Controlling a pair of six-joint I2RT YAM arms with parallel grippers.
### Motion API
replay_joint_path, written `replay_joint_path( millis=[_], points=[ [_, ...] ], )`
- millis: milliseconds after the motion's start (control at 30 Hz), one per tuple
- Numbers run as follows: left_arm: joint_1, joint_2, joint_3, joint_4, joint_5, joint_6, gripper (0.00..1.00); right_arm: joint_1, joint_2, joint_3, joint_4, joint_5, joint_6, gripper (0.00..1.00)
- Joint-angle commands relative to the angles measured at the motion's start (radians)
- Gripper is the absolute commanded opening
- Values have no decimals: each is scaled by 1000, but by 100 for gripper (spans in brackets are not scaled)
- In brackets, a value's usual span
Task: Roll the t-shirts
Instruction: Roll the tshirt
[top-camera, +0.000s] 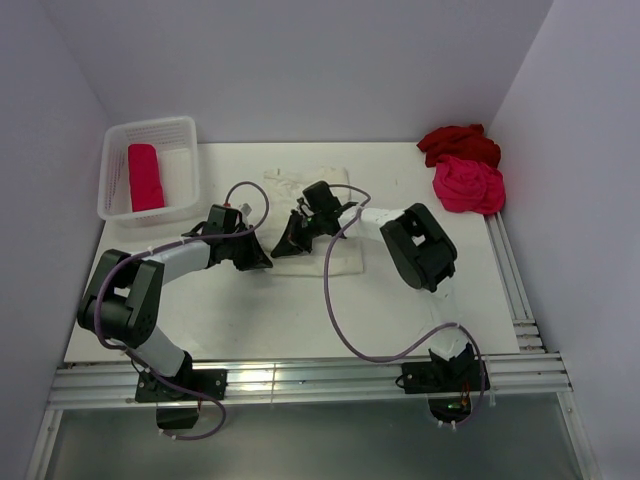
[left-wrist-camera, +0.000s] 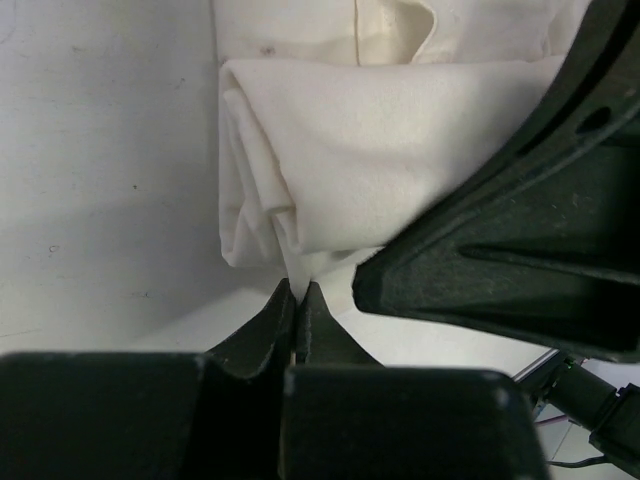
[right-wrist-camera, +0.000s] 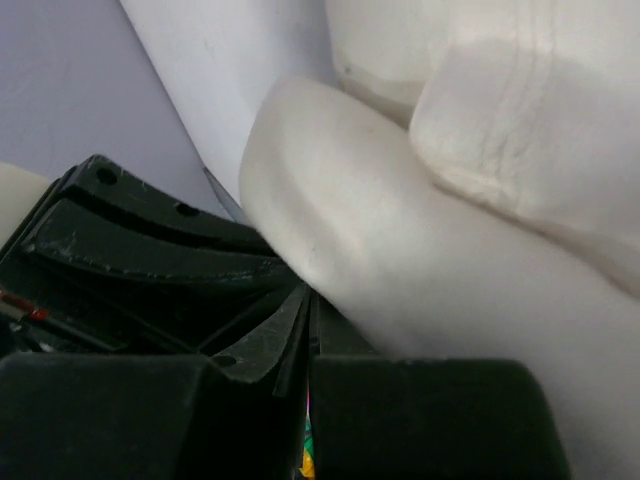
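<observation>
The cream-white t-shirt (top-camera: 318, 190) lies folded at the table's middle, its near end in a thick fold (left-wrist-camera: 350, 150). My left gripper (left-wrist-camera: 300, 290) is shut on a corner of that fold. In the top view it sits at the shirt's near left edge (top-camera: 266, 260). My right gripper (right-wrist-camera: 310, 297) is shut where the rounded cloth (right-wrist-camera: 400, 250) meets its tips, right beside the left one (top-camera: 282, 247). A dark red t-shirt (top-camera: 458, 143) and a hot pink t-shirt (top-camera: 468, 185) lie crumpled at the back right. A pink-red roll (top-camera: 145, 177) lies in the basket.
The white mesh basket (top-camera: 187, 165) stands at the back left. White walls close the table on the left, back and right. Metal rails (top-camera: 300, 378) run along the near edge and the right side. A purple cable (top-camera: 335, 300) loops over the table from the right arm.
</observation>
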Motion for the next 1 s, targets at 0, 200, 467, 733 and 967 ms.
replay_joint_path(
  millis=[0, 200, 467, 733, 967],
  points=[
    [-2, -34, 15, 7, 4, 15, 0, 6, 36, 49, 32, 38, 3, 2],
    [-3, -46, -48, 9, 4, 34, 0, 3, 108, 60, 149, 47, 63, 2],
    [-46, -20, -88, -22, -45, 20, 0, -15, 153, -8, 415, 44, 198, 1],
    [-53, 1, -94, -57, -73, 25, 0, -26, 183, 55, 403, 51, 144, 2],
    [-56, 21, -25, -174, -128, 60, 0, -69, 168, 201, 104, 32, -87, 4]
  ],
)
